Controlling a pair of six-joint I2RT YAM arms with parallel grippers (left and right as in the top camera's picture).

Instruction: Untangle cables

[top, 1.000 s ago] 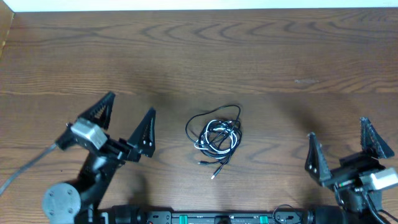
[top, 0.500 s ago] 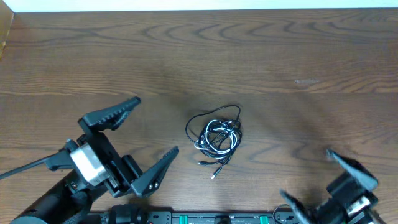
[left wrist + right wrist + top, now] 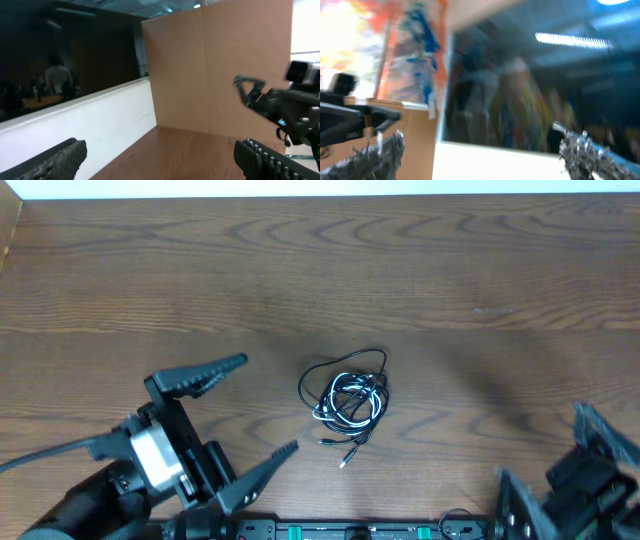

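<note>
The cables lie in one tangled bundle of thin black and white cords at the middle of the wooden table, with two plug tips trailing toward the front. My left gripper hangs open to the left of the bundle, apart from it, and holds nothing. At the front right corner my right gripper is open and holds nothing, far from the cords. The cables are out of view in both wrist views, where the left gripper and right gripper point out over the room with wide open jaws.
A white wall and a brown cardboard panel border the table. The other arm shows in the left wrist view. A black rail runs along the front edge. The right wrist view is blurred.
The left gripper has turned and swung toward the front, its jaws now facing the bundle side-on. The right gripper has risen and moved toward the front right corner. The cables have not moved.
</note>
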